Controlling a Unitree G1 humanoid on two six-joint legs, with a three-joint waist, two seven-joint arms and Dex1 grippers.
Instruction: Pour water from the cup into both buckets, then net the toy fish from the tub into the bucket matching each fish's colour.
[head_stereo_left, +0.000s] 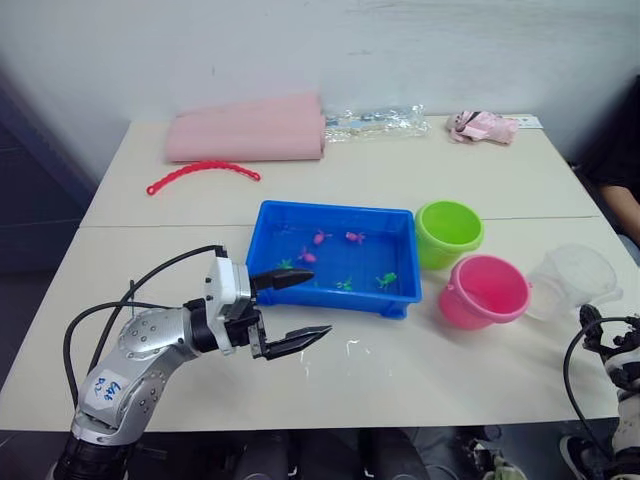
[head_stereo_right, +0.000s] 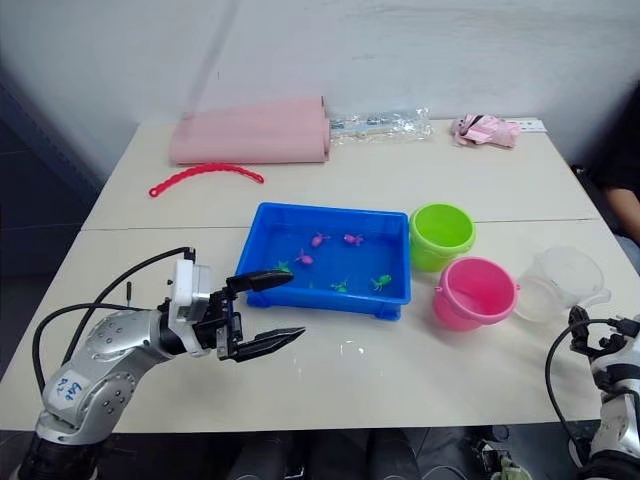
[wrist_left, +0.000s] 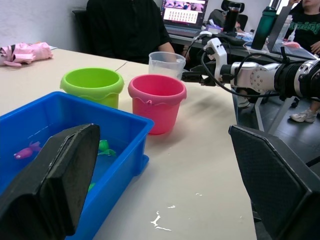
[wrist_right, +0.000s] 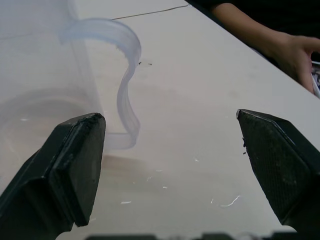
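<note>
Lowest in the frame, the left pincer (head_stereo_left: 291, 312) hovers over the pale tabletop (head_stereo_left: 400, 370) at lower centre-left, its two black fingers spread wide with nothing between them; the upper fingertip reaches the near left corner of the tub (head_stereo_left: 336, 258). At the lower right edge the right pincer (wrist_right: 170, 165) is likewise wide open and empty, just beside the clear cup (head_stereo_left: 573, 280), whose handle (wrist_right: 125, 85) shows close to one finger in the right wrist view. The cup stands at right of centre, next to the pink bucket (head_stereo_left: 484, 291). The green bucket (head_stereo_left: 449, 233) stands slightly above and left of the pink one, close against the tub's right end. The blue tub fills the middle of the frame and holds shallow water with several small toy fish: pink ones (head_stereo_left: 322, 238) toward its upper part, green ones (head_stereo_left: 385, 279) nearer the lower rim. Farther up, a red beaded strip (head_stereo_left: 203, 174) lies at upper left, a folded pink cloth (head_stereo_left: 248, 129) above it, clear plastic wrapping (head_stereo_left: 375, 123) at top centre, and a pink bundle (head_stereo_left: 482, 126) at upper right. A person's hand (wrist_right: 295, 52) rests at the tabletop's right edge
</note>
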